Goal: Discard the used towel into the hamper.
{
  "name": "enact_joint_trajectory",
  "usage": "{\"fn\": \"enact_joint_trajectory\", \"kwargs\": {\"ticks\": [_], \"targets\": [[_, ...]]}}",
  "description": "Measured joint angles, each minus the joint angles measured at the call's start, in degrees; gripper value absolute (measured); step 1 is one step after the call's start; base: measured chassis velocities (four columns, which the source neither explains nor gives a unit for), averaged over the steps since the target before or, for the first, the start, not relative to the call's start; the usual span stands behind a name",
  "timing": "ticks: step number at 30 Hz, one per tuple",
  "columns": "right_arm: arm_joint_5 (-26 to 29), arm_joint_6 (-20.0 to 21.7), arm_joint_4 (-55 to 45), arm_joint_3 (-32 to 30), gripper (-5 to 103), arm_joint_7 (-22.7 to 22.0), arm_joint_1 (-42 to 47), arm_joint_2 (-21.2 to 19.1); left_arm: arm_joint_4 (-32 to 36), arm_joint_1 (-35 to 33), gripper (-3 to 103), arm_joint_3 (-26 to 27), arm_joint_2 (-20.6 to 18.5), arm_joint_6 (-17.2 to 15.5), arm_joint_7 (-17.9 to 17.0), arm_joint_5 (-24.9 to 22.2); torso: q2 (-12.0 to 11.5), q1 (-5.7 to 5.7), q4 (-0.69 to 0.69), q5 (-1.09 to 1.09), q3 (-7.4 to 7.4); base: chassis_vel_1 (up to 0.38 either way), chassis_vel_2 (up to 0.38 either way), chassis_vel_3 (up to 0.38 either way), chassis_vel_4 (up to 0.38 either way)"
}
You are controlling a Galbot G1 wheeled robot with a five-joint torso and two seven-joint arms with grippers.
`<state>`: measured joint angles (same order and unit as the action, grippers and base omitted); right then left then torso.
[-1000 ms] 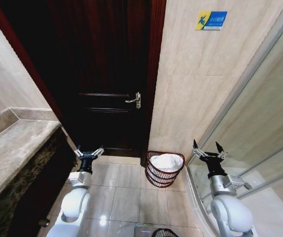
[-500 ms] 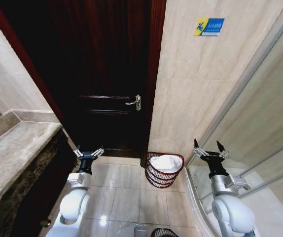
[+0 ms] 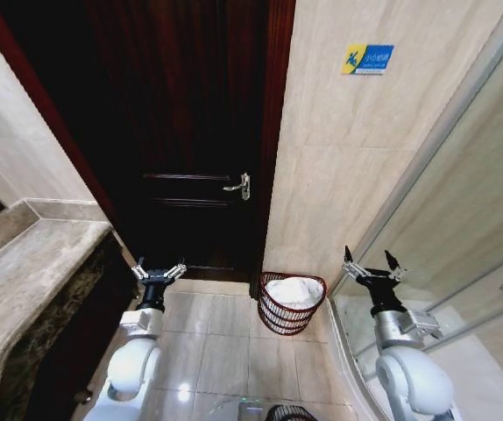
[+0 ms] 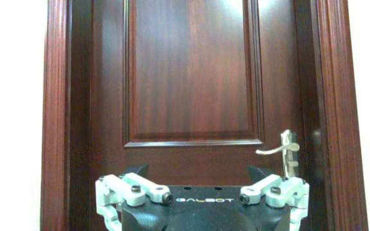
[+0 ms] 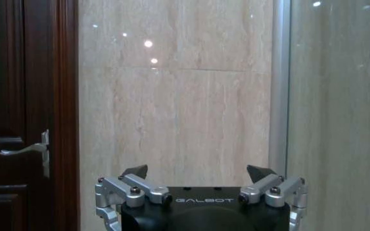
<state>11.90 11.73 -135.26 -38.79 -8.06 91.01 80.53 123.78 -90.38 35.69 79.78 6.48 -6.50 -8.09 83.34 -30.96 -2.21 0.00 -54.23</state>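
Towel (image 3: pixel 292 290) in hamper (image 3: pixel 279 317); hands marked GALBOT.

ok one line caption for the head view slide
Both grippers, left and right, open and empty, flank the hamper holding a white towel beside the door.

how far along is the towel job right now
Looks done: a white towel lies inside the hamper on the floor by the door. Nothing in hand: the left gripper and right gripper are both open and empty, raised in front of the robot. Nothing visibly left.
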Motion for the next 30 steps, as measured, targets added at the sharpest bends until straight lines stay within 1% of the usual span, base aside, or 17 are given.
{"fn": "enact_joint_trajectory", "kwargs": {"ticks": [1, 4, 8, 12, 24, 26, 30], "targets": [[0.00, 1.00, -0.65, 0.14, 100, -0.09, 0.10, -0.07, 0.08, 0.05, 100, 0.00, -0.01, 0.00, -0.11, -0.01, 0.00, 0.00, 0.00, 0.00, 0.00, 0.000, 0.000, 0.000, 0.000], [0.01, 1.99, -1.54, 0.17, 100, -0.32, 0.23, -0.29, 0.55, -0.17, 100, 0.01, 0.02, 0.02, -0.27, -0.04, -0.04, 0.01, 0.00, 0.00, 0.02, 0.000, 0.000, 0.000, 0.000], [0.03, 2.27, -2.08, 0.07, 100, -0.40, 0.58, -0.81, 1.49, -1.25, 100, 0.01, 0.52, 0.34, -0.38, -0.08, -0.18, 0.05, 0.00, 0.00, 0.09, 0.000, 0.000, 0.000, 0.000], [0.05, 2.27, -2.18, 0.04, 100, -0.47, 0.97, -1.05, 1.67, -2.07, 100, 0.06, 0.93, 1.34, -0.43, -0.08, -0.34, 0.12, 0.00, 0.00, 0.17, 0.036, -0.029, -0.065, 0.052], [0.01, 1.58, -3.16, -0.15, 100, -0.56, 2.24, -0.92, 2.64, -3.55, 100, -0.77, 1.29, 2.76, -0.45, 0.45, -0.60, 0.30, 0.00, 0.00, 0.34, 0.118, -0.130, -0.112, 0.140], [-0.19, 0.37, -2.79, -0.34, 100, -0.55, 2.25, -0.91, 2.64, -3.51, 100, -1.04, 1.22, 3.01, -0.44, 0.51, -0.64, 0.33, 0.00, -0.01, 0.37, 0.104, -0.057, -0.091, 0.075], [-0.70, -0.61, -2.29, -0.56, 100, -0.49, 2.31, -0.73, 2.64, -3.46, 100, -1.05, 1.09, 3.18, -0.43, 0.48, -0.69, 0.34, 0.00, 0.00, 0.38, 0.073, -0.039, -0.047, 0.044]]}}
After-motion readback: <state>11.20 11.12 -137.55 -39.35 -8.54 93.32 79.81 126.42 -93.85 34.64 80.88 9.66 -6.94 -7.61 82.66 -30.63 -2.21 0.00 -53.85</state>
